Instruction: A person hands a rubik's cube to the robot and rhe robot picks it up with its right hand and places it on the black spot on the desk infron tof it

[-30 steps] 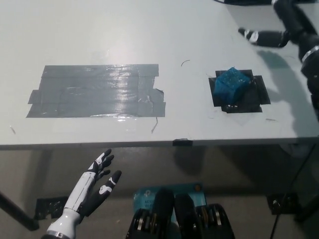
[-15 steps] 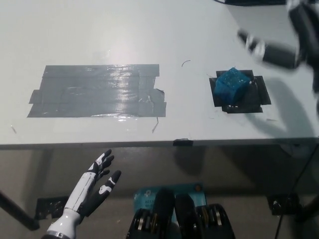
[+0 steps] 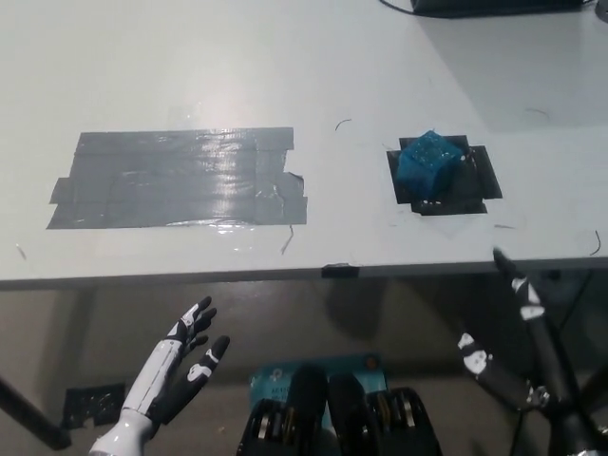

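No text, number or brand can be read anywhere. At six o'clock, partly hidden below the desk [image 3: 285,57] edge, a blue label [image 3: 275,385] carries a few pale marks that are too blurred to make out. The grey tape [image 3: 176,178] at nine o'clock and the cube [image 3: 427,161] at two o'clock show no writing.

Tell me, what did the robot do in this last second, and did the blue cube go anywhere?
The black right hand pulled back from above the desk's far right to below the near edge at the lower right, fingers spread, holding nothing. The whole view shifted slightly, so the camera moved. The blue cube stayed on the black spot, and the white left hand stayed open at the lower left. The grey tape patch is unchanged.
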